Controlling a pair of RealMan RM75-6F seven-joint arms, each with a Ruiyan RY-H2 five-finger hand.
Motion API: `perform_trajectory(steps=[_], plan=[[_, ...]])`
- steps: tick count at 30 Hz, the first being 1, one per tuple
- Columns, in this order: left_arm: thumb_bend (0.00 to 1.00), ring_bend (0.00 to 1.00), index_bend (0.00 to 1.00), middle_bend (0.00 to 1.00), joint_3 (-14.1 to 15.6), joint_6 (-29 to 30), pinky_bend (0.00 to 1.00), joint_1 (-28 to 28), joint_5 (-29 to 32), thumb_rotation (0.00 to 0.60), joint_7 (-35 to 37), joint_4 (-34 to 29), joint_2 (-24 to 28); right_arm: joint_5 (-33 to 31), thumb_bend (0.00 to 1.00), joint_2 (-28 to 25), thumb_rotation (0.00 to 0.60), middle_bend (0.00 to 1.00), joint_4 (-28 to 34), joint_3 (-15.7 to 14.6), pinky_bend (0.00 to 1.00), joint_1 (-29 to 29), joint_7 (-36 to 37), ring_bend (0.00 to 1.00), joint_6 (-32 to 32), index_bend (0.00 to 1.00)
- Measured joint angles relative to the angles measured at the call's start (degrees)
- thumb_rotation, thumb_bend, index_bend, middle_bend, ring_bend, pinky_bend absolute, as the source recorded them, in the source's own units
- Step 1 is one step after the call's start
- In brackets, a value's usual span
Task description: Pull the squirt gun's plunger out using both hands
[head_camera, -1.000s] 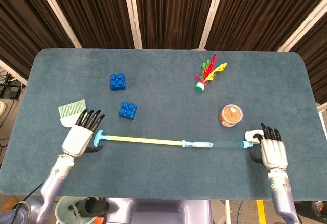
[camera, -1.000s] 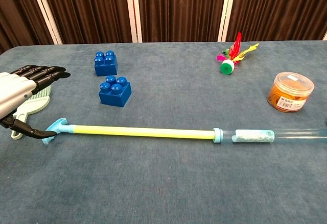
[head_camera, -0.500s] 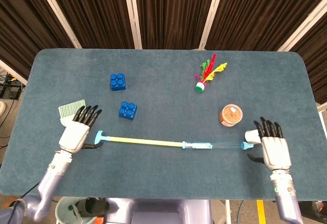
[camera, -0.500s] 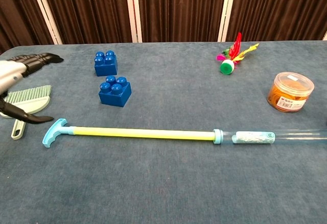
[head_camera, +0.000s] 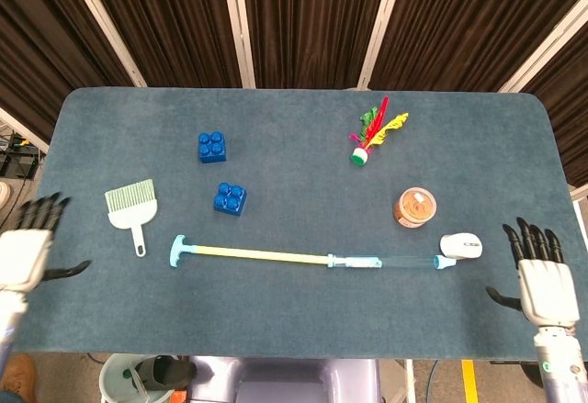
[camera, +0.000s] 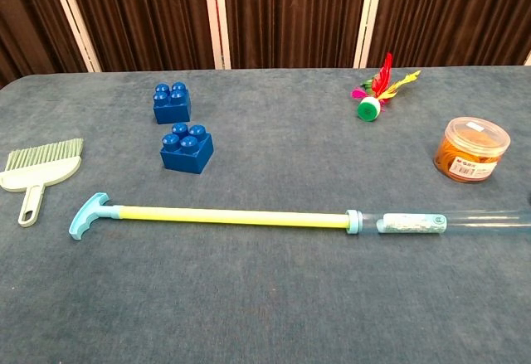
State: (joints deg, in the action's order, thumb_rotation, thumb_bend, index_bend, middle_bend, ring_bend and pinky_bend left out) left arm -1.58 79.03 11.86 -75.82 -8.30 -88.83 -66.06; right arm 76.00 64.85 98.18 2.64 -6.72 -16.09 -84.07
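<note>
Yellow and pale blue, the squirt gun (head_camera: 308, 256) is lying lengthwise across the near half of the table (head_camera: 303, 128), its plunger (camera: 228, 215) drawn far out of the clear barrel (camera: 465, 221), so that the T-shaped handle (head_camera: 178, 250) is sitting well off to the left and the nozzle end is resting just beside a small white object (head_camera: 461, 245) on the right. Neither hand is touching the toy: the left hand (head_camera: 26, 251) is hovering at the table's left edge with its fingers spread wide and nothing in them, and the right hand (head_camera: 542, 279) is hovering off the right corner, likewise spread and empty. Judging by how much rod is showing, the pulling looks finished and the release made, so little seems left beyond parking the arms; should more travel be wanted, one hand would need to pin the barrel while the other takes the handle. Around the toy, a small brush (head_camera: 131, 205) is lying near the handle, two blue bricks (camera: 178, 123) are standing farther back, and an orange jar (head_camera: 414, 207) and a feathered shuttlecock (head_camera: 372, 132) are sitting toward the right.
</note>
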Motion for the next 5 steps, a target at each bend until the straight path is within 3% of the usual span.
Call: perform_trajectory(steps=[5], plan=[[0.03,0.0,0.0,0.0,0.3,1.4,0.0,-1.6,0.0,0.6,3.3,5.1,-1.5,0.7,0.0,-0.4,0.6,0.0,-0.5,-0.8,0.0,1.3,1.0,0.0,-0.8,0.08]])
